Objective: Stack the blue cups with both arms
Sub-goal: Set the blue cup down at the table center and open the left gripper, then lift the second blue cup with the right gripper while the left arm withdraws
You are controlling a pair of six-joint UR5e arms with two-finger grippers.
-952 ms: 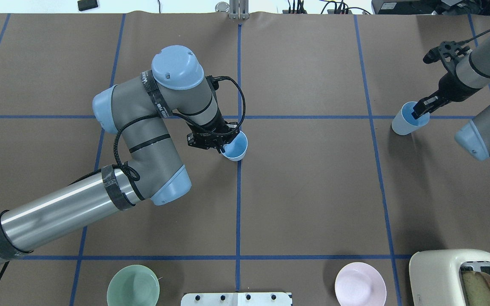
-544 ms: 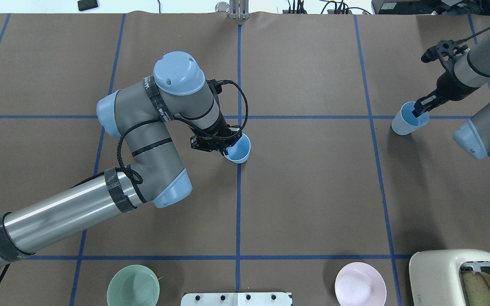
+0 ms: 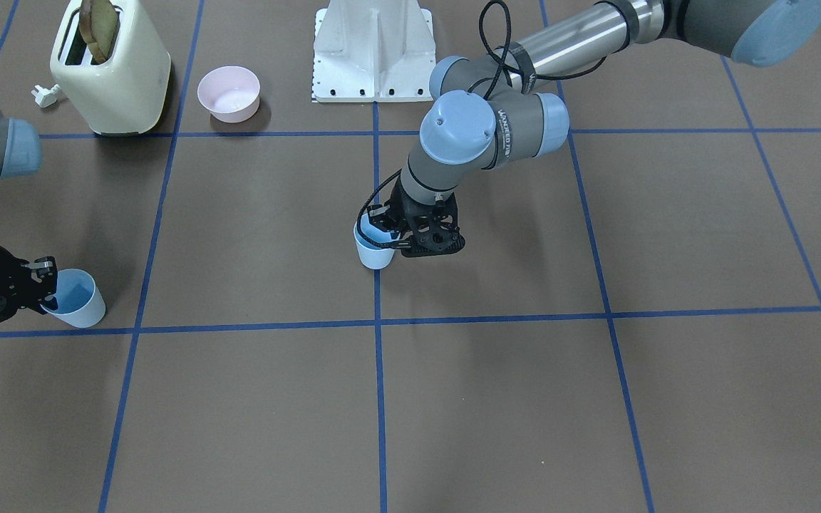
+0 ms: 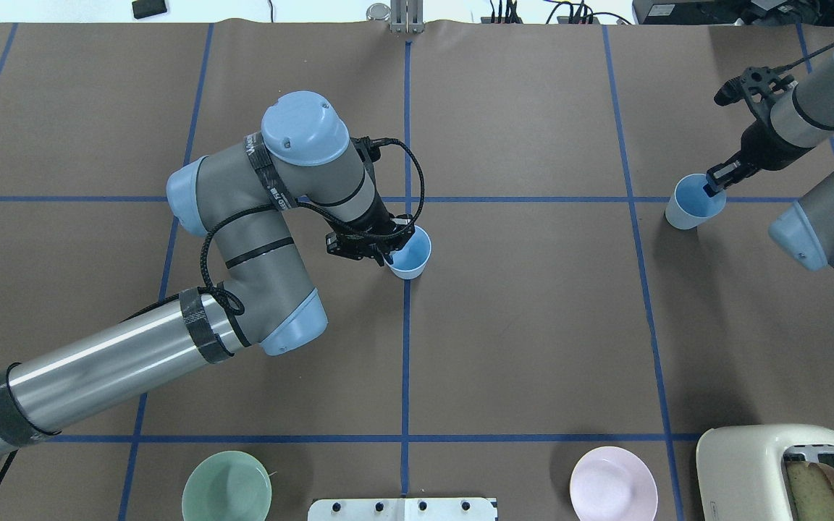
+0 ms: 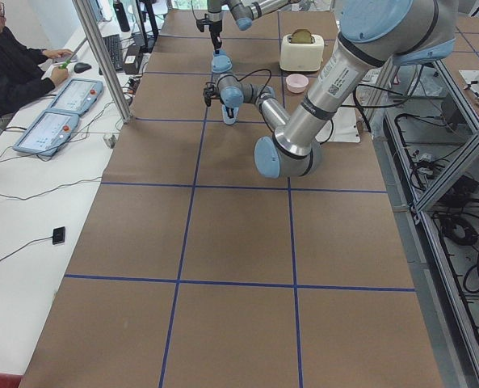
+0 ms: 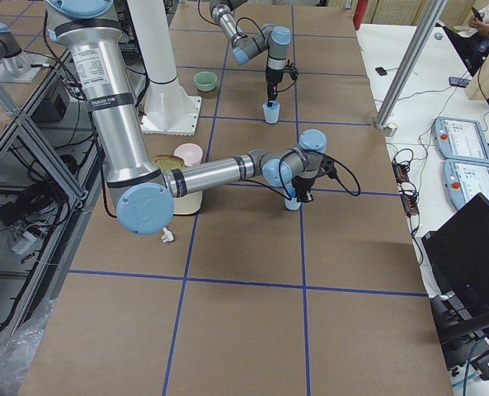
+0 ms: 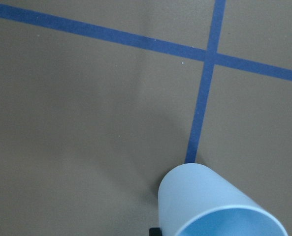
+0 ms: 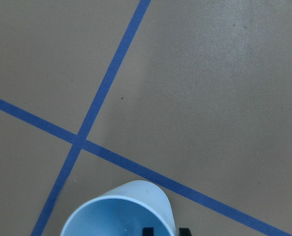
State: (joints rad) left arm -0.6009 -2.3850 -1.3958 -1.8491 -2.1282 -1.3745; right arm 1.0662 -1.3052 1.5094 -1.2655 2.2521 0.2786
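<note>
Gripping by the rim, the left gripper [image 4: 382, 251] is clamped on the left cup [image 4: 411, 259], its jaws astride the wall, one inside the mouth and one outside. That cup is over the centre tape line [image 4: 405, 362], just on the robot's side of where it meets the cross line [image 4: 533, 199], near the middle of the table [image 4: 533, 325]. Whether its base touches the table I cannot tell. The right gripper [image 4: 714, 186] is still closing the same way on the right cup [image 4: 686, 211], and the right wrist view shows the wall between its jaws. This cup is at the same cross line, far out on the robot's right, well apart from the other. A toaster [image 4: 764, 470], pink bowl [image 4: 612, 483] and green bowl [image 4: 226, 486] stand along the robot's edge, either side of the base mount [image 4: 402, 509].
</note>
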